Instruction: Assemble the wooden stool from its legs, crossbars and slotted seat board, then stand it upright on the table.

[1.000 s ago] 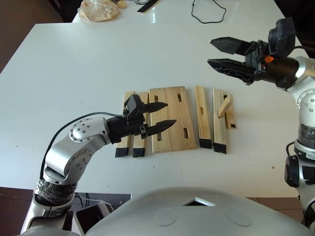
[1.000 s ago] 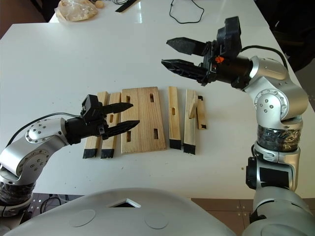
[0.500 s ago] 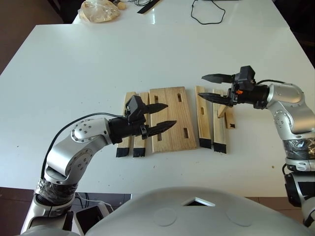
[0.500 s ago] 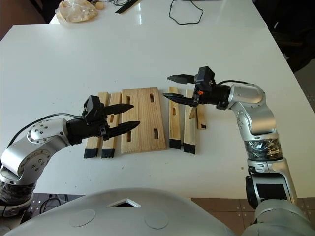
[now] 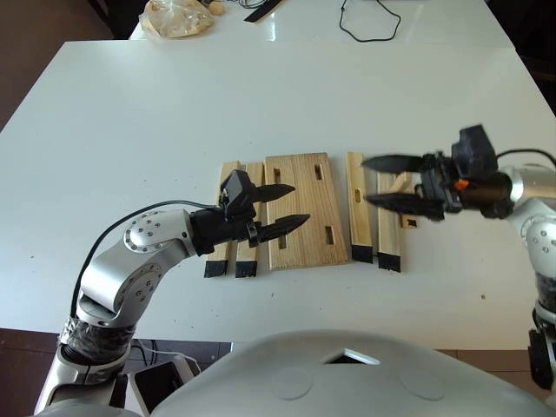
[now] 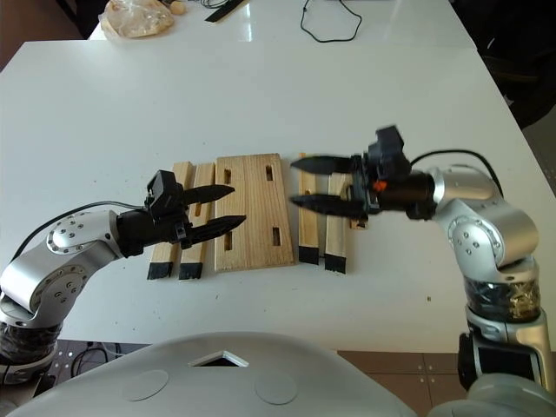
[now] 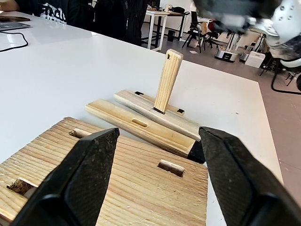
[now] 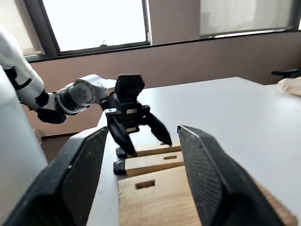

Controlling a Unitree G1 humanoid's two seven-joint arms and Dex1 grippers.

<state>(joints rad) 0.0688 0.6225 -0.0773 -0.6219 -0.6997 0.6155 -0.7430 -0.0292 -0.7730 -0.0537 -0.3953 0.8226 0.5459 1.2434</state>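
Two legs partly hidden beneath left gripper.

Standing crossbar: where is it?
Left wrist view: the crossbar stands tilted in the slot of the rightmost leg, right of the seat board; the right gripper's open jaws are close by.

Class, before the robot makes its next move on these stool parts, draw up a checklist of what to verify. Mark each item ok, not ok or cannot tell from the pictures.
1. Left tool open and empty: ok, jaws apart over the seat board.
2. Right tool open and empty: ok, jaws apart over the right-hand legs.
3. Seat board flat on the table, slots showing: ok.
4. Crossbar fully seated in its leg slot: cannot tell; it stands tilted.
5. Left-hand legs joined to the board: not ok, lying flat beside it.
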